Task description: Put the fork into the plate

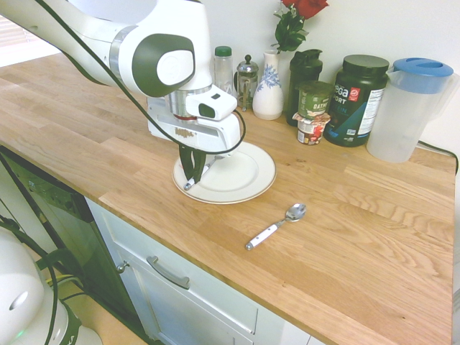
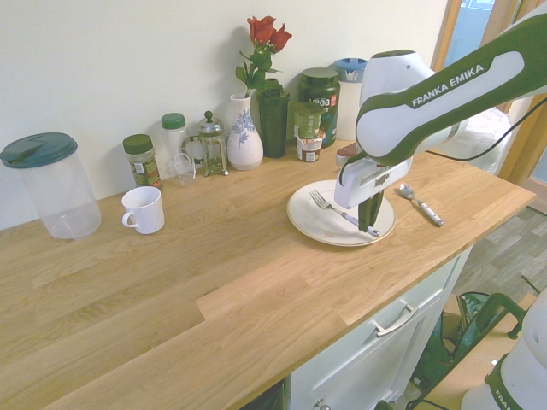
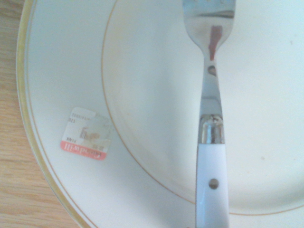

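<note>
Fork point(image 2: 341, 211) clamped by its white handle in the closed end effector point(image 2: 370, 211), tines reaching from the end effector toward the middle of the plate point(image 2: 317, 233) directly beneath, so only a slight lowering and release is probably needed.

From where I'm standing on the side the second exterior view shows, the 1 white arm point(image 2: 444, 98) with dark green panels reaches in from about 2 o'clock, sloping down toward its rounded wrist point(image 2: 389, 124). Below the wrist, the gripper point(image 2: 369, 229) points down toward 6 o'clock, tilted slightly. Its 2 dark fingers point(image 1: 199, 164) are closed down at their narrow tips. From the opposite side, the arm comes in from 10 o'clock.
</note>
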Available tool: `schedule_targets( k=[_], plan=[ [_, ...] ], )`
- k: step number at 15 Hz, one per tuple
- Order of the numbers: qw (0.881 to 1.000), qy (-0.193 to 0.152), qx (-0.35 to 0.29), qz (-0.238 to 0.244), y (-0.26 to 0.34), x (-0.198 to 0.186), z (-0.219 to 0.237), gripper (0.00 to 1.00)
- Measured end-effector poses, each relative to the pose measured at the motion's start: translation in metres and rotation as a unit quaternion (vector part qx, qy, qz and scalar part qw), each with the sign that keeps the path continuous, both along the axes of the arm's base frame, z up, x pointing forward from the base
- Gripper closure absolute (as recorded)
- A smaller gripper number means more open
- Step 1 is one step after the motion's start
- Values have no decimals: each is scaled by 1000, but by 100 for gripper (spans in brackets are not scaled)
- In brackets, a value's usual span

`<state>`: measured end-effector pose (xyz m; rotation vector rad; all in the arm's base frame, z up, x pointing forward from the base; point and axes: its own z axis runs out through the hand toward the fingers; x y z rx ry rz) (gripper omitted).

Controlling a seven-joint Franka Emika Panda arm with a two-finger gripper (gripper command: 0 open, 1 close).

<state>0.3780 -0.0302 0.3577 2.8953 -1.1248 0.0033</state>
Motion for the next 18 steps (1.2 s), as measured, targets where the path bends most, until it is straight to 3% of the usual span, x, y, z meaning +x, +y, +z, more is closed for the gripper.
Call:
schedule_targets(
  k=[2, 3, 18],
  plan=[
    [1000, 0, 0, 2, -1, -2, -4, 100],
    [1000, 0, 0, 2, -1, -2, -4, 0],
    [1000, -24, -1, -3, -6, 10, 16, 0]
  ],
)
